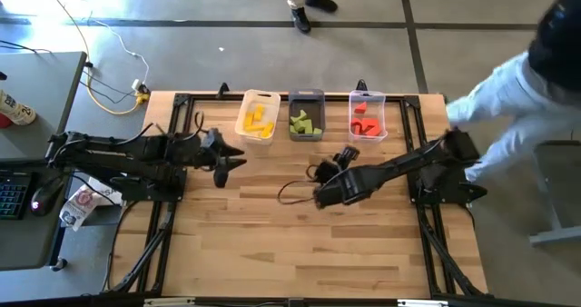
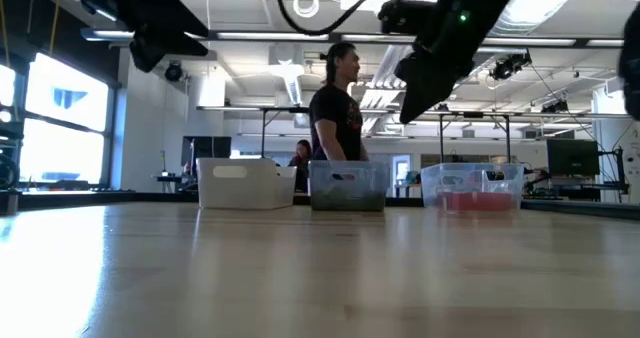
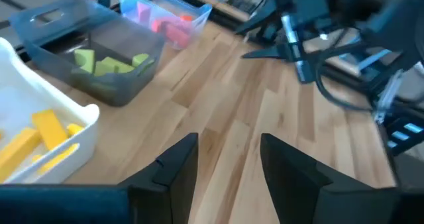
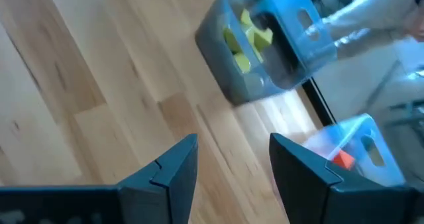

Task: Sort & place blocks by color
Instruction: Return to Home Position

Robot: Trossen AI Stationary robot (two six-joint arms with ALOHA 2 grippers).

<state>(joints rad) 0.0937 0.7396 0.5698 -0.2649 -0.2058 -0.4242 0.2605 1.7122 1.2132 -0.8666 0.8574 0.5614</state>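
Three bins stand in a row at the table's far edge. The white bin (image 1: 257, 118) holds yellow blocks (image 3: 41, 139), the grey bin (image 1: 306, 116) holds light green blocks (image 3: 109, 63), and the clear bin (image 1: 367, 116) holds red blocks (image 1: 363, 125). My left gripper (image 3: 227, 159) is open and empty, raised above the table left of the white bin (image 3: 40, 128). My right gripper (image 4: 232, 163) is open and empty, raised over the table's middle, nearer than the grey bin (image 4: 262, 52) and the clear bin (image 4: 351, 151).
Bare wooden table top (image 1: 300, 243) stretches from the bins to the near edge. A person in white (image 1: 517, 89) leans in at the table's far right corner. Another person (image 2: 335, 108) stands beyond the far edge. A desk with a mouse (image 1: 41, 198) is to the left.
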